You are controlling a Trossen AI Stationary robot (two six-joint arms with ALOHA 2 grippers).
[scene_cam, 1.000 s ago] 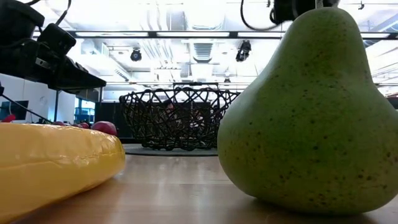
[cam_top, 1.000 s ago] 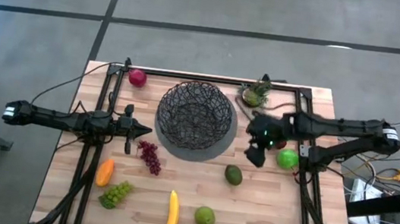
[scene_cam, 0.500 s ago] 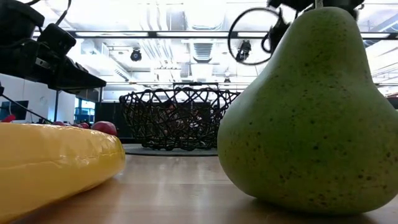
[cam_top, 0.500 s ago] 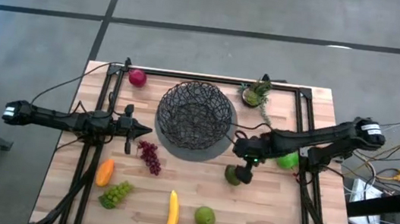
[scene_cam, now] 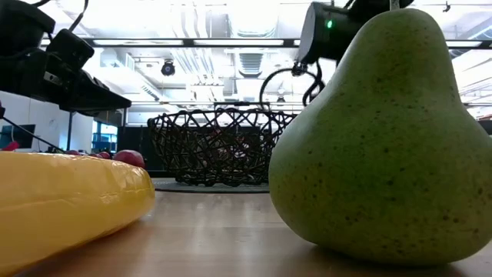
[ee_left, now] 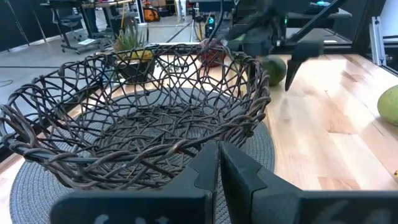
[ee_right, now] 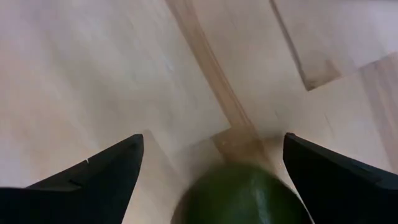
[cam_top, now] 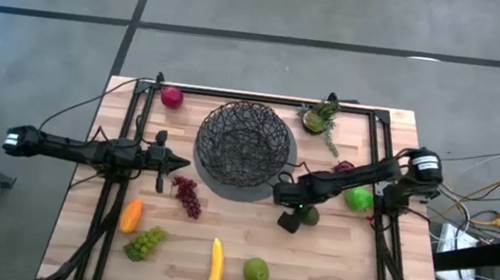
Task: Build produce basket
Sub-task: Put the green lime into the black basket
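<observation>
Straddling the avocado (ee_right: 245,194), right tool (cam_top: 290,217) released, bare table (cam_top: 340,266) around.

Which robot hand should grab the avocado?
The right hand. It hangs open right over the avocado, which sits between its fingers. The left hand waits across the basket.

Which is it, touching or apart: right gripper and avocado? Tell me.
Touching. The right wrist view shows the right gripper open, with the avocado lying between its fingers, against the right one.
</observation>
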